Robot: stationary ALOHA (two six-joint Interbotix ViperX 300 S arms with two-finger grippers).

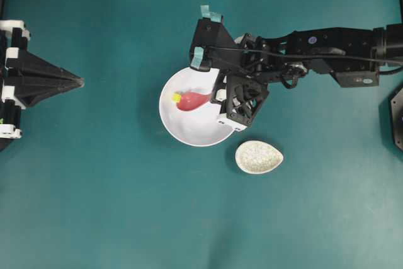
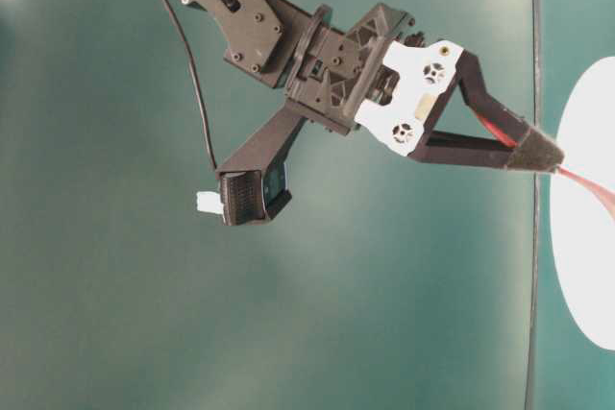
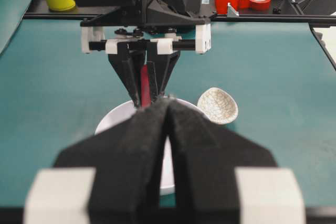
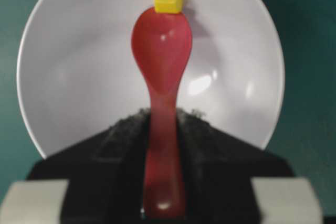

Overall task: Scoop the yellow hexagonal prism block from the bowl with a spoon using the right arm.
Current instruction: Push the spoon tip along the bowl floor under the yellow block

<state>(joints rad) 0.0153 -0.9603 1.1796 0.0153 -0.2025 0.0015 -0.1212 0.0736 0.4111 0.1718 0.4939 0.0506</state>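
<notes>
Where my right claw (image 4: 163,129) pinches its two pads together, I hold the spoon (image 4: 160,66) by its short handle, jaws closed tight on it. Its red scoop lies inside the bowl (image 4: 79,77), tip touching the yellow hexagonal prism block (image 4: 168,1), which sits on the bowl's floor near the far wall. Beside the bowl rests a speckled spoon rest (image 1: 259,157). My left claw (image 3: 168,114) is pressed closed, holding nothing.
</notes>
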